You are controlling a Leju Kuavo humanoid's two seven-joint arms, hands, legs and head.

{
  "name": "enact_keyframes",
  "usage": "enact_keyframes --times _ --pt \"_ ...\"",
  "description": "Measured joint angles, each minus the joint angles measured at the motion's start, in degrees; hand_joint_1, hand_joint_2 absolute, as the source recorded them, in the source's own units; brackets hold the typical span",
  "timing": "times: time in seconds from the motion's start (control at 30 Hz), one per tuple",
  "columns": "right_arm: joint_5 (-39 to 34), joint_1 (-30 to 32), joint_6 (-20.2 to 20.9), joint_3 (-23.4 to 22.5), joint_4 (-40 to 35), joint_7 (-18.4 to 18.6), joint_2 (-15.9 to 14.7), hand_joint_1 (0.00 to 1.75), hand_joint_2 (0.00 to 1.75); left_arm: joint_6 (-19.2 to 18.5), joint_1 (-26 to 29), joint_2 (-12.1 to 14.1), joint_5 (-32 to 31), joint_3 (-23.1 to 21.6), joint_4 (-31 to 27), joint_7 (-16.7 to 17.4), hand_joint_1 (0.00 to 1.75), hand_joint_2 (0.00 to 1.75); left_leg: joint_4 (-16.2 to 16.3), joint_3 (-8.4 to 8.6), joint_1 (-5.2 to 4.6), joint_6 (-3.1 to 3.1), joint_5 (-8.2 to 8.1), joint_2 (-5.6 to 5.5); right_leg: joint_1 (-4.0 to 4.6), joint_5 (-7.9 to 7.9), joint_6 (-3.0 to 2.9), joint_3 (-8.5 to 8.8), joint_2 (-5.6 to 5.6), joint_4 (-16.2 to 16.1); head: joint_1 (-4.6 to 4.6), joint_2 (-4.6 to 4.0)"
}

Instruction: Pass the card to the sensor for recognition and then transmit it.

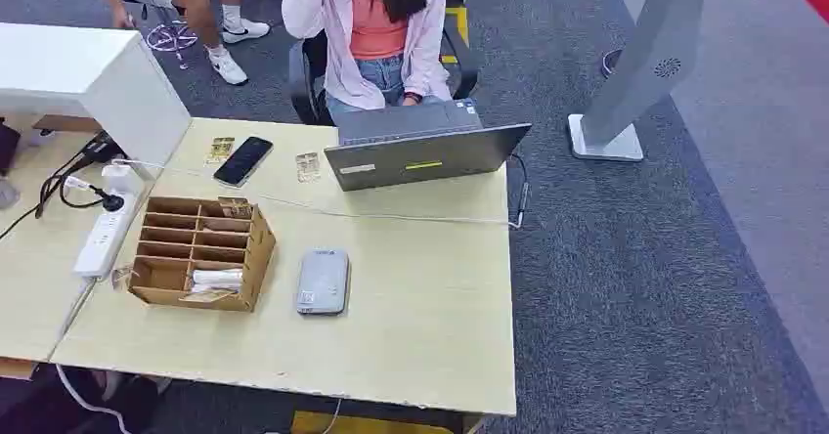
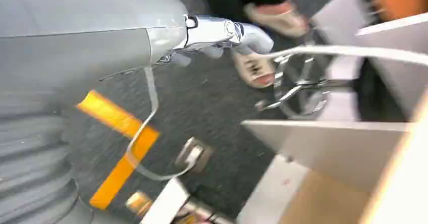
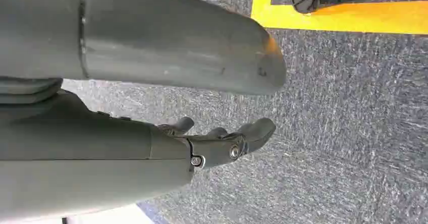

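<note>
The head view is evenly and brightly lit from overhead, sharp across the frame, with soft short shadows beside the wooden organizer [image 1: 200,253] and the laptop [image 1: 425,151] and a mild washed-out glare on the white box [image 1: 93,77]. The left wrist view is heavily motion-blurred: the floor, the yellow tape [image 2: 118,148] and the pale furniture edges are smeared, and a bright specular highlight sits on the left hand [image 2: 222,35]. The right wrist view is dimmer and lower in contrast, with the right hand [image 3: 222,143] in shade and reasonably sharp, while the carpet [image 3: 353,133] shows fine streaking.
</note>
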Motion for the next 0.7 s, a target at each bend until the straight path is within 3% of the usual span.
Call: enact_keyframes --times 0.37,0.4,0.7 --pt "2.63 -0.12 -0.33 -1.33 0.42 1.09 1.0 0.0 0.0 2.03 5.13 -2.6 0.2 -5.35 -20.54 -2.58 0.0 1.75 -0.01 0.0 -0.04 0.02 0.01 0.01 -0.05 0.0 0.0 0.01 -0.01 0.0 0.04 0.0" --pt "2.65 -0.12 -0.35 -1.33 0.42 1.14 1.0 0.0 1.75 2.08 5.02 -2.6 0.22 -5.35 -20.58 -2.56 0.0 1.75 -0.01 0.01 -0.04 0.03 0.02 -0.02 -0.05 0.0 0.0 0.03 -0.05 0.01 -0.09 0.0" --pt "4.9 -0.34 -0.55 -2.05 0.7 1.75 1.77 0.0 1.75 4.46 9.33 -3.56 -0.13 -10.21 -38.05 -4.22 0.0 1.75 0.0 0.05 0.01 -0.01 0.0 0.03 0.0 -0.01 -0.02 0.02 -0.01 0.01 -0.02 0.0"
